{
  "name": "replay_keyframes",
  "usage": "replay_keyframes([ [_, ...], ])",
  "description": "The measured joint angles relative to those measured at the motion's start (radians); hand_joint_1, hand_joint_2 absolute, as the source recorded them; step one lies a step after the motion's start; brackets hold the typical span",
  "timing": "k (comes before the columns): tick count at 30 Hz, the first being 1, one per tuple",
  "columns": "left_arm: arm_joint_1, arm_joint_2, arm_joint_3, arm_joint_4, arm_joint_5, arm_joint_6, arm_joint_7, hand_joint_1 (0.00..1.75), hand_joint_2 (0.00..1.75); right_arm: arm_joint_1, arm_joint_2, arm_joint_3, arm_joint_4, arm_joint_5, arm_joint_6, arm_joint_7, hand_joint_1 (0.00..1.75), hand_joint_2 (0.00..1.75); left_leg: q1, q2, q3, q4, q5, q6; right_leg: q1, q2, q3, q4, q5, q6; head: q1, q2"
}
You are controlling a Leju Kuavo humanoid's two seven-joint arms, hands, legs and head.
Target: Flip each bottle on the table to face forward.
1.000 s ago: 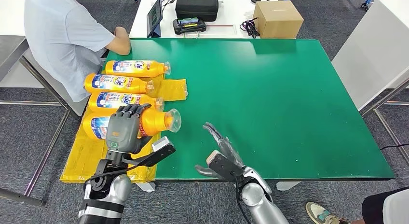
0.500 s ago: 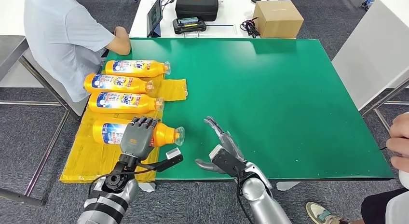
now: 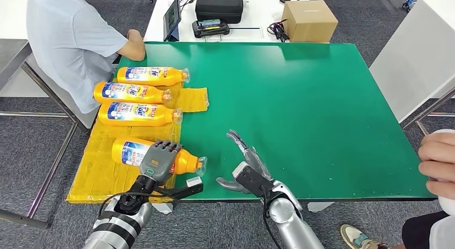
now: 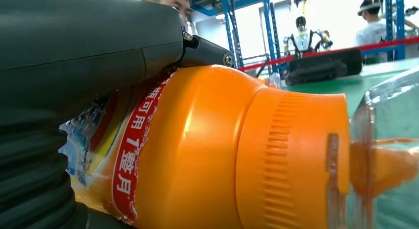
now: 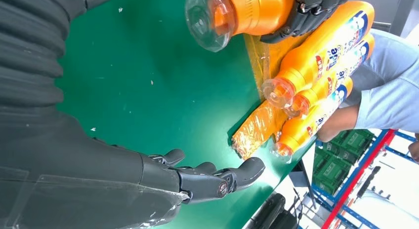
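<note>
1. The left hand [image 3: 157,161] lies over the nearest bottle [image 3: 131,152], its dark fingers [image 3: 167,147] curled across the orange shoulder just behind the cap — it grips the bottle, which lies on its side on the yellow sheet [image 3: 102,176].
2. In the left wrist view the same bottle's orange body [image 4: 207,150] and ribbed collar sit right against the hand, the clear cap [image 4: 390,155] pointing away from it over the green table [image 3: 311,109].
3. The right hand [image 3: 244,166] rests apart from the left one, beside the bottle's cap end, above the table's near edge. Its fingers [image 5: 232,177] are spread and slightly bent, holding nothing.
4. Beyond the left hand, three more bottles lie on their sides in a row on the yellow sheet — the closest [image 3: 138,114], the middle one [image 3: 130,93] and the farthest [image 3: 152,75], all with caps toward the right hand's side.
5. A seated person [image 3: 70,39] in a pale shirt is past the farthest bottle, an arm resting at the table corner.
6. Another person's hand [image 3: 437,163] shows well off beyond the right hand.
</note>
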Motion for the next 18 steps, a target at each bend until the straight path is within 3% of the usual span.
replay_keyframes([
  [5, -0.009, -0.003, 0.019, 0.023, 0.007, -0.036, 0.008, 0.38, 1.75, 0.000, 0.000, 0.000, 0.006, -0.001, 0.001, -0.005, 0.00, 1.75, 0.000, 0.000, 0.000, 0.000, 0.000, 0.000, 0.000, 0.000, 0.000, 0.000, 0.000, 0.000, 0.000, 0.000],
  [18, -0.050, -0.020, 0.086, 0.082, -0.004, -0.080, 0.053, 0.34, 1.75, 0.000, 0.000, -0.001, 0.014, -0.004, 0.001, -0.015, 0.00, 1.75, 0.000, 0.000, 0.002, 0.000, 0.000, 0.000, 0.000, 0.000, 0.002, 0.000, 0.000, 0.000, 0.000, 0.000],
])
